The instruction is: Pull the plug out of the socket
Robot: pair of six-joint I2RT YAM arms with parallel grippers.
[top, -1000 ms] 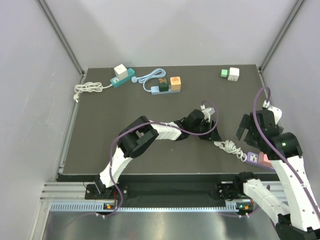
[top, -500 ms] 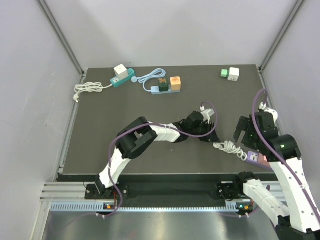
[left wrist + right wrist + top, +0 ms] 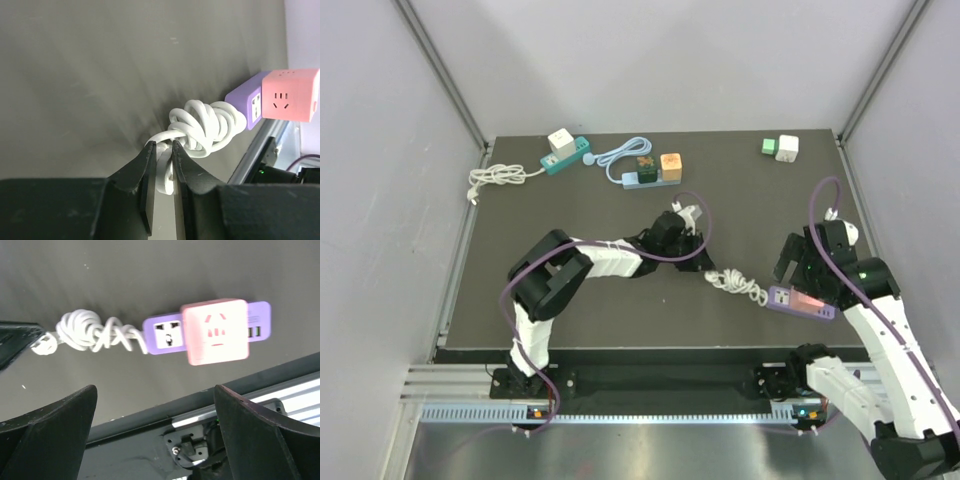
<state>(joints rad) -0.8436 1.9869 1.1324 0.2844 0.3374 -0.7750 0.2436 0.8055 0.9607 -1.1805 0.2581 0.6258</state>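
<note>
Counter (image 3: 570, 210): dark and matte, carrying everything.
Right pincer (image 3: 155, 390): hanging above the purple strip, fingers spread wide, gripping nothing.
Left pincer (image 3: 162, 152): reaching right, closed on the white cord's left end.
Purple socket strip (image 3: 162, 335): lying flat at the near right, long axis running left to right, cord end pointing left.
Far strips: a teal one (image 3: 565, 155) at the far left and a blue one (image 3: 652, 172) right of it, each carrying cube plugs.
White cord (image 3: 202, 125): bunching in coils between the left pincer and the strip.
Pink plug (image 3: 215, 331): sitting in the strip's right half, face pointing up.
Loose cubes (image 3: 780, 148): sitting at the far right, side by side.
</note>
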